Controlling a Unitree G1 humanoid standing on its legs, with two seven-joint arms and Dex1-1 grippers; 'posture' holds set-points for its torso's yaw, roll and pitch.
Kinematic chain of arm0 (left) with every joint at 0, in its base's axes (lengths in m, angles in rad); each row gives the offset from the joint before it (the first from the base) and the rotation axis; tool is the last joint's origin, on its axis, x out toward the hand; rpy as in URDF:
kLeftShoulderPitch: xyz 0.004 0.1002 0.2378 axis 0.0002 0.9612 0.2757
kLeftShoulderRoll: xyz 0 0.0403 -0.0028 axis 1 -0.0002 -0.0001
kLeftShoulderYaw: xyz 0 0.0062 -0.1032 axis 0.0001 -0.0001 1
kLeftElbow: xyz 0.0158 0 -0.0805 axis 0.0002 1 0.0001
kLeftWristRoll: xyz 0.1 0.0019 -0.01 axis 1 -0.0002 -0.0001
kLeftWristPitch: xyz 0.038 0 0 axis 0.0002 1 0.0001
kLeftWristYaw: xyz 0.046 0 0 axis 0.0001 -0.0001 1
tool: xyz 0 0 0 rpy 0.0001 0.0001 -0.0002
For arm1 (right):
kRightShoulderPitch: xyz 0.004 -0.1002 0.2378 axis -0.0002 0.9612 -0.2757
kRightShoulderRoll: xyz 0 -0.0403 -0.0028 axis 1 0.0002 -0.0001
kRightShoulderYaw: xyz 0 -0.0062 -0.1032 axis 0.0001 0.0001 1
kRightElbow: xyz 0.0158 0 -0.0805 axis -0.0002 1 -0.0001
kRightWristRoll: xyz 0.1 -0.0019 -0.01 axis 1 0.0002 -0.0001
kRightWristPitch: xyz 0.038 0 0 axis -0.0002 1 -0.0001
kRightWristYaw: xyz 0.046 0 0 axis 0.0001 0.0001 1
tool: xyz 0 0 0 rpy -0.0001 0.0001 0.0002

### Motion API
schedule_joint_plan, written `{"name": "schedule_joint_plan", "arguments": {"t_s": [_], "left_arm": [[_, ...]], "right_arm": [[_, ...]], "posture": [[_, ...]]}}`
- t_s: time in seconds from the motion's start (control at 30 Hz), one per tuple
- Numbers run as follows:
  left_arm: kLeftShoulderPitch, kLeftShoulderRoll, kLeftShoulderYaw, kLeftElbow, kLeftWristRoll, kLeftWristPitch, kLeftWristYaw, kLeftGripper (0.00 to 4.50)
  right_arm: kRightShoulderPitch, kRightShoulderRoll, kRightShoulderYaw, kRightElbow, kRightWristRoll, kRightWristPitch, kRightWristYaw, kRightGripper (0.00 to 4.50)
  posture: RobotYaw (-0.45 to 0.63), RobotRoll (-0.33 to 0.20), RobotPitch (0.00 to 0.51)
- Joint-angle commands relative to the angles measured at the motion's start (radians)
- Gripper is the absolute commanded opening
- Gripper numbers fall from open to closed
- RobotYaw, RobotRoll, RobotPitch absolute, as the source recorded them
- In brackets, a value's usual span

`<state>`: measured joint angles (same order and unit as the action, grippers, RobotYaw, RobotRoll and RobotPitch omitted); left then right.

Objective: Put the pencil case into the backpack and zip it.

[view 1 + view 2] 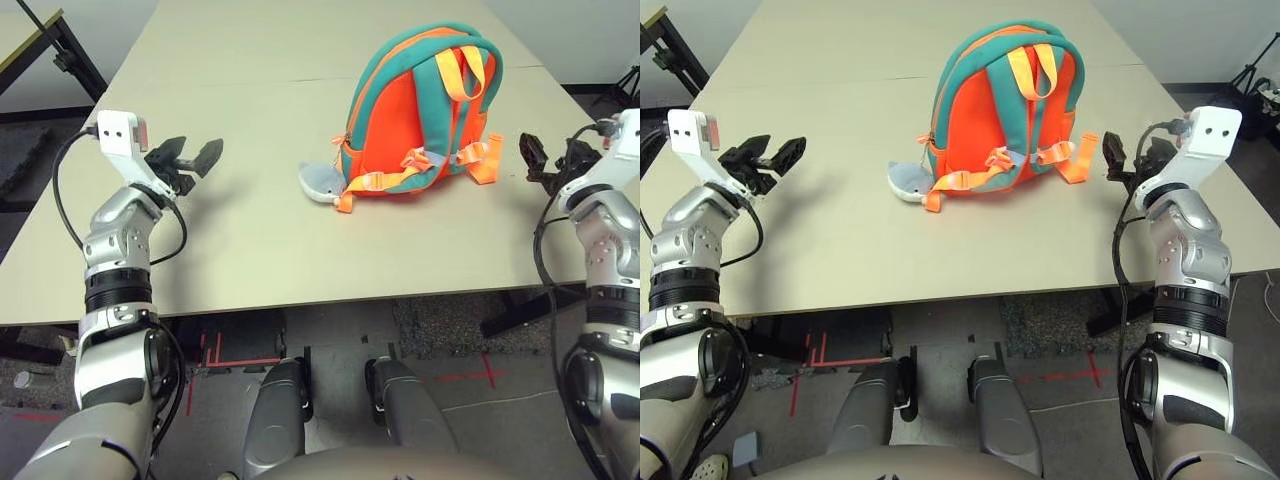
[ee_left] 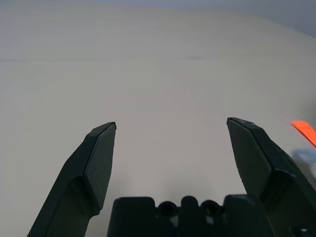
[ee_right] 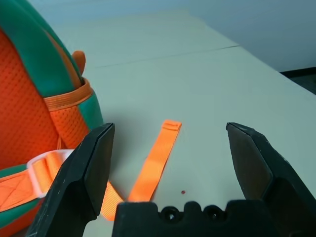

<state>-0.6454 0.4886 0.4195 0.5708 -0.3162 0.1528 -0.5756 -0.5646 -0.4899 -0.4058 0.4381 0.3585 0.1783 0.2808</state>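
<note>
The orange backpack with teal trim stands on the table's middle, strap side facing me, its orange webbing straps spread towards me. A grey-white plush head rests at its near left corner. The pencil case is out of view. My left gripper hovers open over bare table well left of the backpack, nothing between its fingers. My right gripper is open just right of the backpack, beside a loose strap end, holding nothing.
The beige table has a seam across its far half and its front edge close to my body. A black stand leg is off the far left corner and a tripod off the far right.
</note>
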Motion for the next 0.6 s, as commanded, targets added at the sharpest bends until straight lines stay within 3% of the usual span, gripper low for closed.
{"name": "schedule_joint_plan", "arguments": {"t_s": [0.03,0.23,0.6], "left_arm": [[0.019,0.015,0.022,0.044,-0.007,-0.044,0.038,4.50],[0.022,0.032,0.023,0.083,-0.006,-0.077,0.059,4.50],[0.043,0.031,0.021,0.089,-0.012,-0.106,0.082,4.50]], "right_arm": [[-0.012,0.007,-0.004,0.051,-0.012,-0.045,-0.004,4.47],[-0.040,0.024,0.017,0.096,-0.020,-0.079,0.001,4.47],[-0.058,0.041,0.040,0.117,-0.018,-0.095,0.015,4.47]], "posture": [[-0.10,0.000,0.192],[-0.10,0.000,0.214],[-0.07,0.000,0.201]]}}
